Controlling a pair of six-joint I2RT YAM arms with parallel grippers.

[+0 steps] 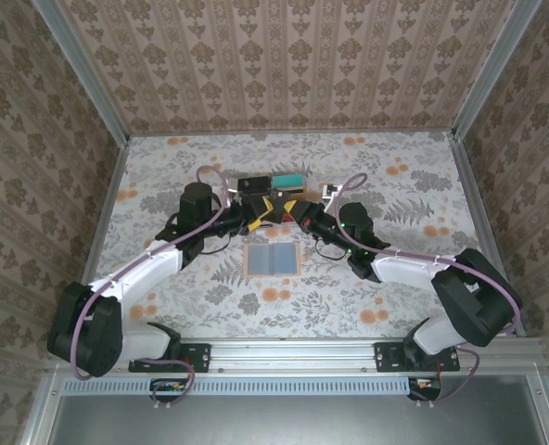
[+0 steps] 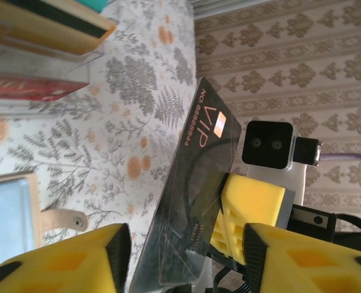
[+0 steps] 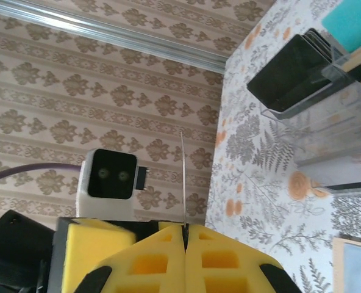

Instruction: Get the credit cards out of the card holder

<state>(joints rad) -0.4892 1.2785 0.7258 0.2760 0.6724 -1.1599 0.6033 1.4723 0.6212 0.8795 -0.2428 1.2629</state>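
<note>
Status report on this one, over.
Right pincer shut on black card. Left pincer open around it. Card holder open flat on table. Clear tray beyond, not blocking.

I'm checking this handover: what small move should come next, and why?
Probably shut the left claw on the black card. The right claw pinches it by one edge, and the card stands between the left claw's open fingers, so a handover looks ready.
</note>
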